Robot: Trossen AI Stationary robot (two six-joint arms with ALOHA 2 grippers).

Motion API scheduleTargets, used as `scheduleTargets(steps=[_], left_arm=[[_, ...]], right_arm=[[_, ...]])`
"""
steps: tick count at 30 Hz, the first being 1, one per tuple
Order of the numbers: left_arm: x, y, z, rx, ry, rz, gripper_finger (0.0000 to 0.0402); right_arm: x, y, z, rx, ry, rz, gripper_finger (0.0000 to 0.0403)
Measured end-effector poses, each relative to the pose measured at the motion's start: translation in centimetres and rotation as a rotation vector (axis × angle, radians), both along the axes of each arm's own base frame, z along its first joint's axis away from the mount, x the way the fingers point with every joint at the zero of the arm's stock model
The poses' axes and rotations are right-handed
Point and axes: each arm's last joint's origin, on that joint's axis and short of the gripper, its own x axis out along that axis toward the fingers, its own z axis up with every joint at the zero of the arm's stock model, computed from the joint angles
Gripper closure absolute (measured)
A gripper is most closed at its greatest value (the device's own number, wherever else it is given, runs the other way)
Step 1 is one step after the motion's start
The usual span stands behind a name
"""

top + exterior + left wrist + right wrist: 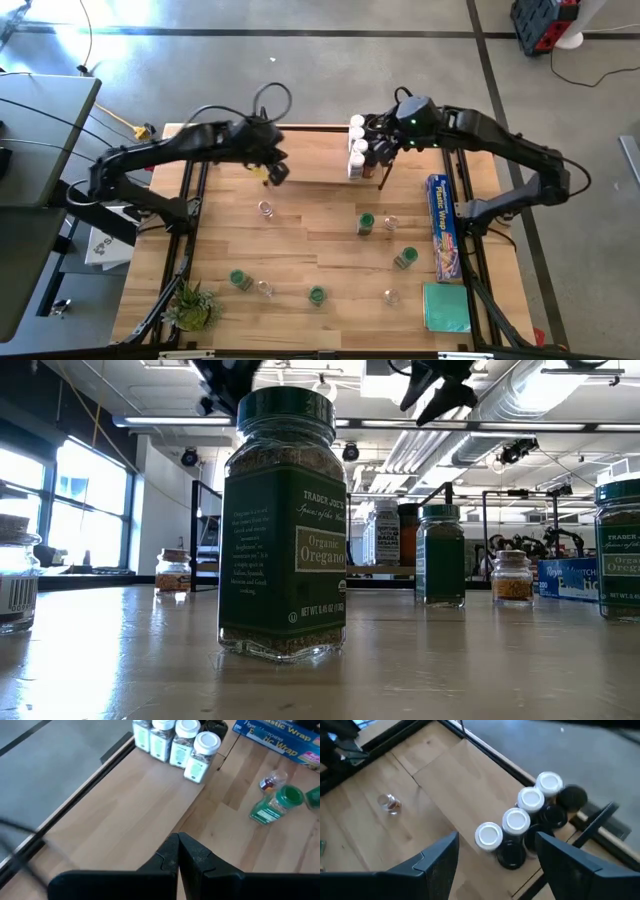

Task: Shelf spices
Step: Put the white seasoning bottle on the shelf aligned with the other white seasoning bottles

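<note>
Right gripper [492, 857] spread wide and empty above white-lidded jars [515, 819] on shelf [470, 780]; left gripper [177, 852] pressed closed, nothing held.

A blue plastic-wrap box [442, 227] is laid lengthwise near the right edge of the wooden worktop [320, 240]. A green cloth [445, 306] is seen just below the box, at the near right corner. A small spiky plant [192, 306] is placed at the near left corner. A red and black case [543, 24] is seen on the grey floor [300, 80] beyond the worktop.
</note>
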Motion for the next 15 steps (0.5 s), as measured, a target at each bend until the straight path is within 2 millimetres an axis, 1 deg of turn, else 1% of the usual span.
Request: scheduleTargets(steps=[2, 4, 7, 9, 11, 15], left_arm=[[1.4, 0.3, -0.9, -0.006, 0.0, -0.018, 0.0401], [2.4, 0.5, -1.4, -0.04, -0.015, -0.044, 0.0401], [2.7, 0.3, -1.3, -0.096, -0.035, -0.091, 0.0401], [2.4, 0.0, -0.8, -0.119, -0.052, -0.107, 0.0401], [1.6, -0.2, -0.2, -0.126, -0.056, -0.114, 0.0401], [-0.1, -0.6, 0.8, -0.125, -0.059, -0.106, 0.0401]], right_arm=[[0.6, -0.3, -0.3, 0.01, -0.004, -0.015, 0.0154], [1.7, -1.0, -0.8, 0.009, -0.02, -0.013, 0.0166], [3.5, -2.5, -2.2, 0.048, -0.026, 0.023, 0.0201], [4.6, -3.5, -3.6, 0.069, 0.005, 0.041, 0.0232], [5.3, -4.5, -5.0, 0.093, 0.052, 0.041, 0.0269], [6.1, -6.4, -7.2, 0.121, 0.117, 0.005, 0.0344]])
